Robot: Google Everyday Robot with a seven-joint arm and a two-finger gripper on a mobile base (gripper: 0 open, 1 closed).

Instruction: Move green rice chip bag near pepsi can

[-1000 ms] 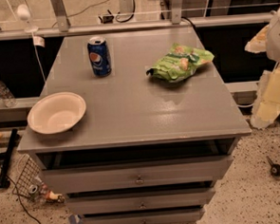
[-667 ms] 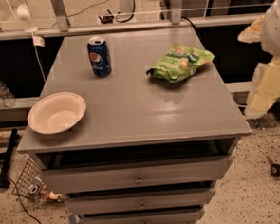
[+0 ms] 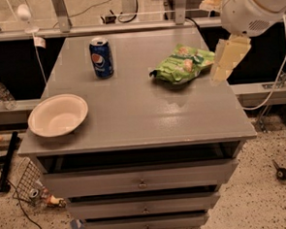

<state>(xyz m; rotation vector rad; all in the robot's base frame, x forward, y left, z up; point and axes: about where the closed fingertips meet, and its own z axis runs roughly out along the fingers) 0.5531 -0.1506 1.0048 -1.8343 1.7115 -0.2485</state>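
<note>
**A:** How far are we getting with this?

**B:** We are seeing the pepsi can (image 3: 101, 57) standing at the back left of the tabletop (image 3: 133, 114). The green rice chip bag (image 3: 181, 64) is lying well apart to its right.

**A:** And the hand (image 3: 229, 60)?

**B:** It is hovering by the bag's right edge, not holding it. We are unable to tell whether it is open or closed. We are judging the whole move as not yet done.

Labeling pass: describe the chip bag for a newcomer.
On the grey cabinet top, look back right, beside the gripper at that edge. The green rice chip bag lies there, flat and crinkled, unlike the upright blue pepsi can and white bowl.
</note>
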